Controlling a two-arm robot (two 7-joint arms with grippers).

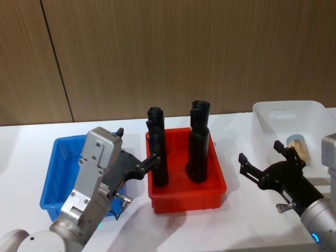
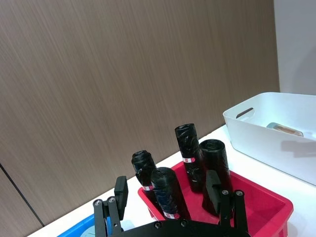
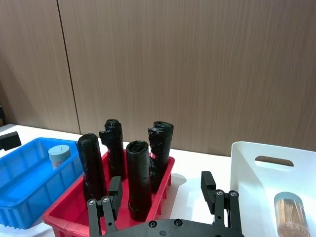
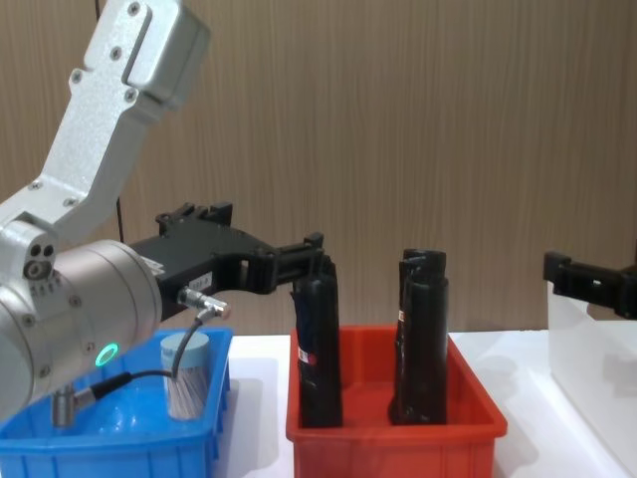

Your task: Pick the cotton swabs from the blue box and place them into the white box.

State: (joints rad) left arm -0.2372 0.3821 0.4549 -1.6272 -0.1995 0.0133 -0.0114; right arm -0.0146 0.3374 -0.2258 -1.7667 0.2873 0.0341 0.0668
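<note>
The left gripper hovers wide open and empty at the blue box edge. It should drop straight over the cotton swabs standing inside, clear of the black bottles. The right gripper sits by the white box, also open and empty.

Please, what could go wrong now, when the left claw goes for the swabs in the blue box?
The open left claw hovers right beside a black bottle in the red bin; a sideways move may knock it over. The cotton swabs stand upright in the blue box, so a slightly off descent may tip them instead of gripping.
</note>
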